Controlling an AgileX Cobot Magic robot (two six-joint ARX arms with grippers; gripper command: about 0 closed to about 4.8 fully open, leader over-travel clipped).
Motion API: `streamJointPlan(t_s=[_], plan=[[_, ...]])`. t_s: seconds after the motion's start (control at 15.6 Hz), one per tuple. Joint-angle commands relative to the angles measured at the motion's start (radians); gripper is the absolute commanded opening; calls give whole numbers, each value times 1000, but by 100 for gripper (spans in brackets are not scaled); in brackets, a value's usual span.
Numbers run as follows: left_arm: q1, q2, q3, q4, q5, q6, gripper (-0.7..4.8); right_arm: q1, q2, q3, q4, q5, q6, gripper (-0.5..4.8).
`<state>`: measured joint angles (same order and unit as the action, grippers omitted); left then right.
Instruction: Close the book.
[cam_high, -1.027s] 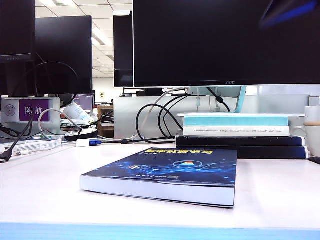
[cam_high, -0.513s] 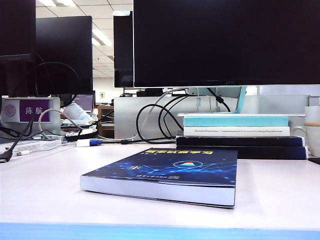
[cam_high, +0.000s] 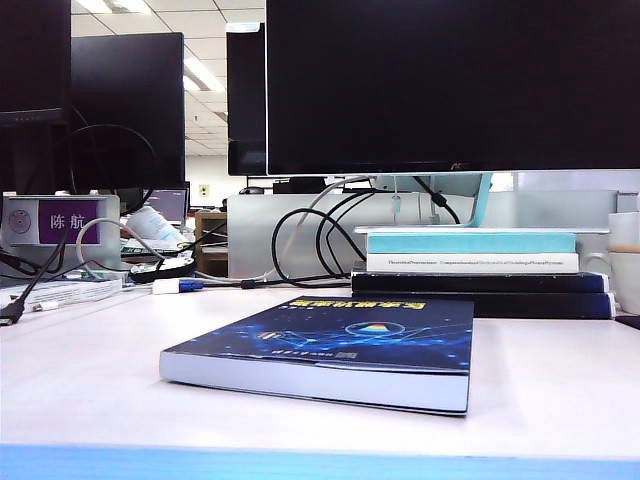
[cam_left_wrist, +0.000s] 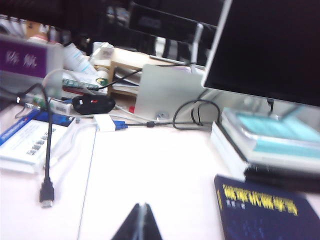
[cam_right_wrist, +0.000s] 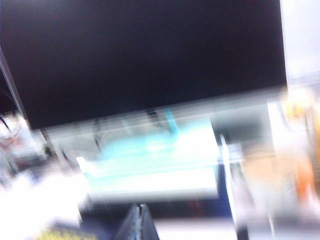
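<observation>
Looking across the exterior view, I am seeing the book (cam_high: 330, 350) lying flat and shut on the white desk (cam_high: 80, 380), dark blue cover up, with yellow title characters and a small coloured triangle showing; the characters are too oblique to read. Neither arm is appearing in this view. Behind the book, a stack of books (cam_high: 480, 270) is sitting under a black monitor (cam_high: 450, 85), and a purple nameplate (cam_high: 67, 220) at the far left is reading "陈航". The white spine in the stack is carrying a printed English title too small to make out.

Turning to the left wrist view, I am finding the left gripper (cam_left_wrist: 139, 222) hanging above bare desk with its jaws pressed together and holding nothing. The book's corner (cam_left_wrist: 265, 210) is lying off to one side, well apart from the fingertips; a black cable plug (cam_left_wrist: 46, 192) is resting on the desk nearby.

Turning to the right wrist view, I am getting a heavily blurred picture: the right gripper (cam_right_wrist: 140, 222) is showing its jaws together and empty, pointing toward the monitor and the teal-and-white stack.

I am judging the closing step done; the next move is calling only for parking both arms clear.
</observation>
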<state>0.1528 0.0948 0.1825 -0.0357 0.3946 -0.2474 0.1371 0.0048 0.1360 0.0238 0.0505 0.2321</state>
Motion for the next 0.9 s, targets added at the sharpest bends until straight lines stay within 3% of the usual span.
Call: streamJointPlan(t_s=[0.06, 0.32, 0.51, 0.9], plan=[[-1, -93, -90, 61, -28, -23, -4, 4, -4, -76, -3, -1, 58, -2], [-2, -94, -161, 17, -61, 37, -4, 2, -3, -125, -21, 3, 45, -2], [-2, -94, -172, -83, -237, 135, -4, 2, -3, -125, -30, 4, -31, -2], [-3, -94, -172, -97, -237, 122, -2, 2, -3, -125, -74, 134, -29, -1]])
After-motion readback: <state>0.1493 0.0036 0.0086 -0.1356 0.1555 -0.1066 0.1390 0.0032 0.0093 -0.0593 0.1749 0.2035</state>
